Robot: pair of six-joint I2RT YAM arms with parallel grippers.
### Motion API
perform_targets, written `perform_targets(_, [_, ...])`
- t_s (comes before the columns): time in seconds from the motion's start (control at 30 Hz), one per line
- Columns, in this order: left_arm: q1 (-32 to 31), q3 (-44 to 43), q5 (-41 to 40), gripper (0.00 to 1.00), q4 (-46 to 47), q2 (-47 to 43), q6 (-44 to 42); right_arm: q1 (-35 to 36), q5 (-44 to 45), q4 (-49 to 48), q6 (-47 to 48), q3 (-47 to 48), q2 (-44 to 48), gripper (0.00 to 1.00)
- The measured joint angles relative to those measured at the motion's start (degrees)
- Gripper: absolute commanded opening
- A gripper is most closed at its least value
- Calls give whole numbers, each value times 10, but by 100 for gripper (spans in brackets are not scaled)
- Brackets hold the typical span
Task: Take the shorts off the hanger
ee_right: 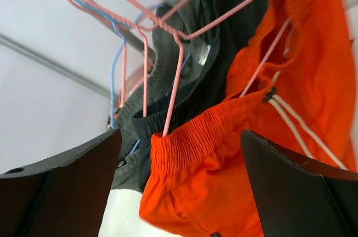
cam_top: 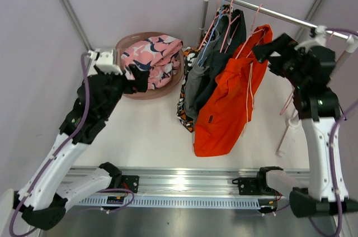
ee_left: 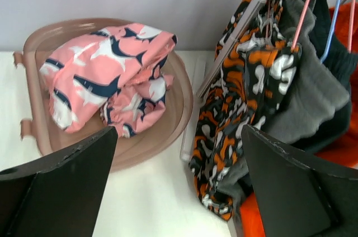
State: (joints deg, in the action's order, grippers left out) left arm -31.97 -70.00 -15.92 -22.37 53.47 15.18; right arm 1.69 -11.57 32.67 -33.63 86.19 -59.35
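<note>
Pink shorts with navy print (cam_top: pixel 154 58) (ee_left: pixel 106 75) lie bunched in a brown basket (cam_top: pixel 126 41) (ee_left: pixel 168 131). On the rack hang orange shorts (cam_top: pixel 229 103) (ee_right: pixel 235 181), dark charcoal shorts (cam_top: pixel 224 47) (ee_right: pixel 224 30), grey shorts (cam_top: pixel 193 83) (ee_left: pixel 313 97) and blotch-patterned shorts (cam_top: pixel 184 111) (ee_left: pixel 240 108). My left gripper (cam_top: pixel 136 80) (ee_left: pixel 179 192) is open and empty beside the basket's near rim. My right gripper (cam_top: pixel 267 52) (ee_right: pixel 179 192) is open, its jaws still short of the orange waistband where a pink hanger (ee_right: pixel 173 80) enters it, without clamping it.
The metal rail (cam_top: pixel 268 13) runs from the back centre to the right, carrying pink hangers and a blue hanger (ee_right: pixel 114 80). An empty pink hanger (cam_top: pixel 288 103) dangles by the right arm. Grey tent walls close in behind and on both sides.
</note>
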Motion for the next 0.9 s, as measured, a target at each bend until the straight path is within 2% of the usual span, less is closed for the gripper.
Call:
perform_targets(0.2, [0, 83, 1, 99, -56, -84, 13, 103, 57, -12, 24, 53, -123, 94])
perform_targets(0.47, [0, 123, 1, 99, -122, -138, 13, 131, 129, -49, 29, 71, -178, 84])
perform_targets(0.53, [0, 123, 1, 99, -129, -150, 13, 134, 144, -55, 31, 71, -188, 79])
perform_targets(0.67, [0, 125, 1, 99, -134, -169, 13, 136, 165, -64, 35, 68, -201, 46])
perform_targets(0.73, [0, 129, 1, 99, -136, -172, 13, 136, 171, -67, 37, 65, -202, 26])
perform_targets(0.77, [0, 131, 1, 99, -137, -172, 13, 136, 174, -68, 37, 65, -203, 9])
perform_targets(0.83, [0, 137, 3, 99, -138, -171, 13, 136, 178, -69, 30, 65, -203, 0])
perform_targets(0.9, [0, 139, 14, 99, -140, -170, 12, 136, 187, -69, 30, 65, -203, 0])
